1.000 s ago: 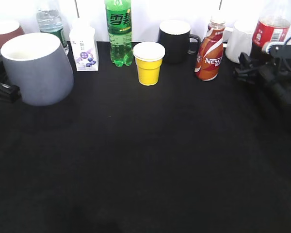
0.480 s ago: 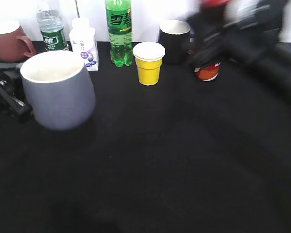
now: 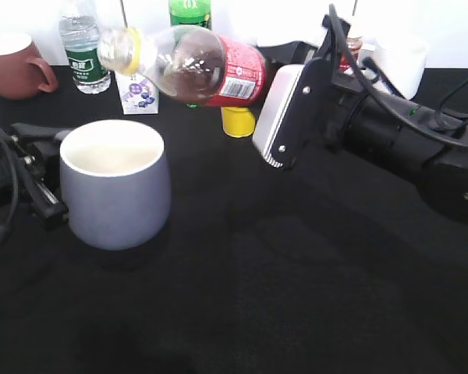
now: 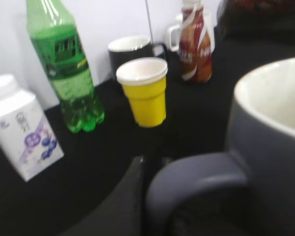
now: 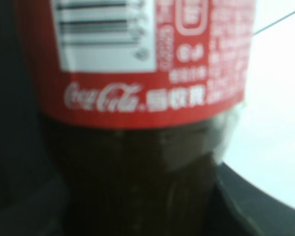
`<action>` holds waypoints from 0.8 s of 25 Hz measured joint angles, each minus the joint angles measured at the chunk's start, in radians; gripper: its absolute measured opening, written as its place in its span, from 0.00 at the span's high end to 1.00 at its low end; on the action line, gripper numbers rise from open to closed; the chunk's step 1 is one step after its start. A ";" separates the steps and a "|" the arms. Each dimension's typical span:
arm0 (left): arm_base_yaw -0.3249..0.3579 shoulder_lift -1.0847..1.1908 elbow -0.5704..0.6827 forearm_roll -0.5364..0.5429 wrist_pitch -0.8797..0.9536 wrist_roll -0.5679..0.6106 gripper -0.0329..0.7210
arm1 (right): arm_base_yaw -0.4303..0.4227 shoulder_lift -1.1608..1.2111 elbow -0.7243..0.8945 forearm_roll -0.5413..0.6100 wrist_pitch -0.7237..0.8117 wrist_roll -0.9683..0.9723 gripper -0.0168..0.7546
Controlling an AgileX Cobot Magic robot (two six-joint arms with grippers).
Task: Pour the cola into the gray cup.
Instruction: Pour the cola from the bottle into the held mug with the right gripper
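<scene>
Clearly the cola, tipped above the gray cup, is sloshing, rigid and slick; the right gripper's fingers clamp its lower body. The left gripper's fingers hold the cup's handle above the counter.

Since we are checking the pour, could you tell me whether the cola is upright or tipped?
Tipped. The cola lies nearly level in the right gripper, neck pointing left above the gray cup. No stream shows.
</scene>
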 joint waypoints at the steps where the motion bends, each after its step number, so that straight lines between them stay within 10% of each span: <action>1: 0.000 0.000 0.000 -0.012 0.021 0.011 0.89 | 0.000 0.001 0.000 0.033 0.000 -0.059 0.47; 20: 0.000 0.000 0.000 -0.001 -0.004 0.044 0.89 | 0.000 0.001 0.000 0.129 -0.060 -0.504 0.47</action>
